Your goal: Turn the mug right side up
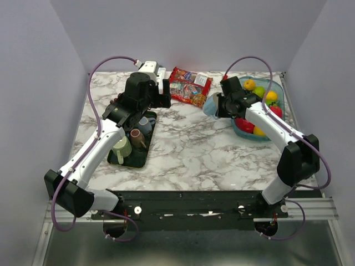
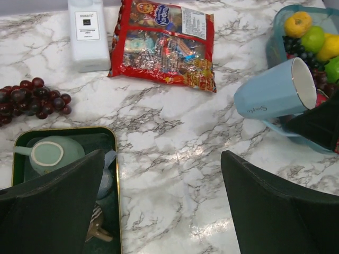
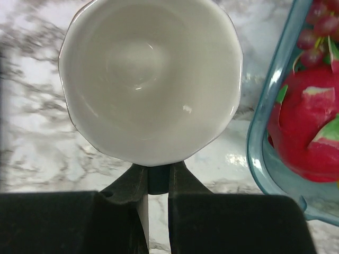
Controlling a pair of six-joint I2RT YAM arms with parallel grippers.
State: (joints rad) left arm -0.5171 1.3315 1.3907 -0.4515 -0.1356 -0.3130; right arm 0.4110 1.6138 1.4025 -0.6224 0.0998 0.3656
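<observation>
**Status:** partly done. The pale blue ceramic mug with a white interior (image 2: 267, 92) is held by the right gripper (image 3: 157, 177), its fingers closed tight on what appears to be the handle, below the rim. The mug is tilted near horizontal, just beside the clear blue plastic fruit tub (image 3: 257, 159). Contact with the counter cannot be confirmed.

**Remaining:** rotate upright, set down, release.

The left gripper (image 2: 161, 159) is wide open and holds nothing.

The counter (image 2: 175, 137) is white-grey marble pattern. Plain pale walls (image 1: 194, 33) enclose it.
</observation>
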